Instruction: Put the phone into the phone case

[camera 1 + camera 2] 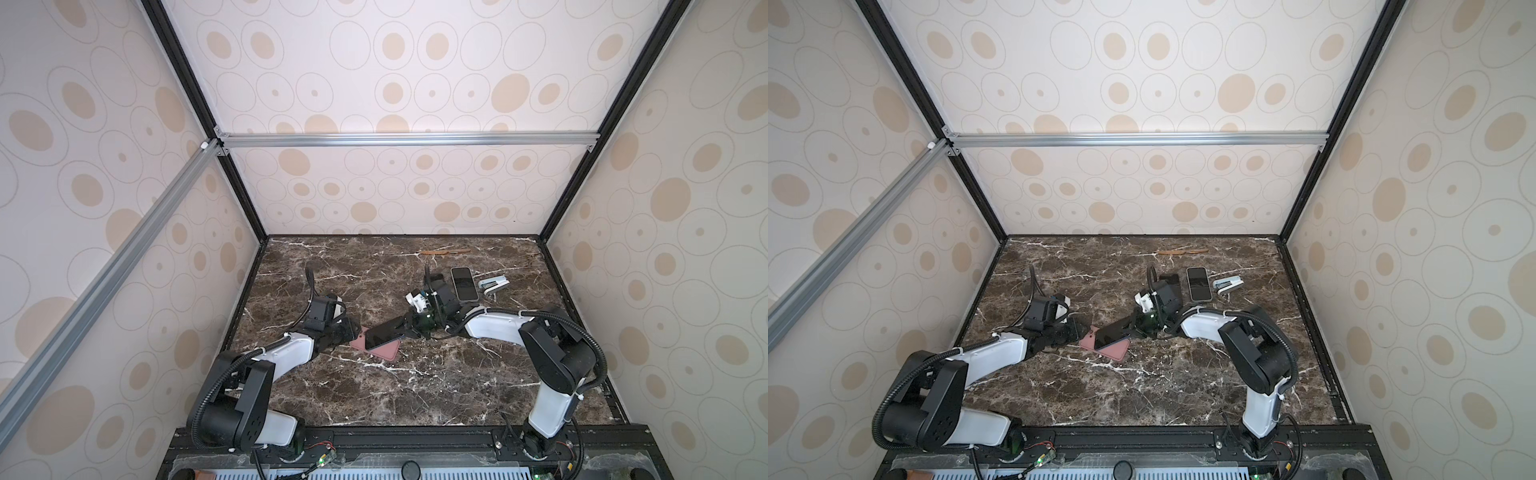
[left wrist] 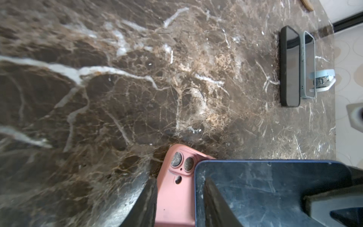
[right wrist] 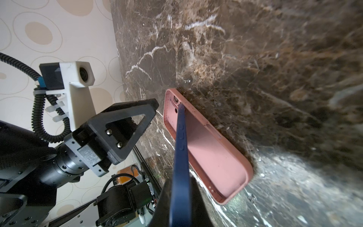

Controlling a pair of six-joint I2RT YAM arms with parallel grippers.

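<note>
Right wrist view: your right tool (image 3: 181, 198) pinched the phone (image 3: 180, 141), tilted corner-first into the case (image 3: 212, 153); left tool's (image 2: 176, 204) grip was unclear.

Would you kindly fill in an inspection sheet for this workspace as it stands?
Surface: dark, white-veined marble tabletop.
Job's things: pink phone case lies open side up; blue phone is tilted over it, one end down by the camera cutout, not seated.
Clutter: black phone, clear-cased phone, pale blue stapler and wooden stick at the far side.
Grippers: right gripper shut on the blue phone's end; left gripper at the case's camera end, grip unclear.
Cables: black conduit along each arm.
Surroundings: patterned walls, aluminium frame bar.
</note>
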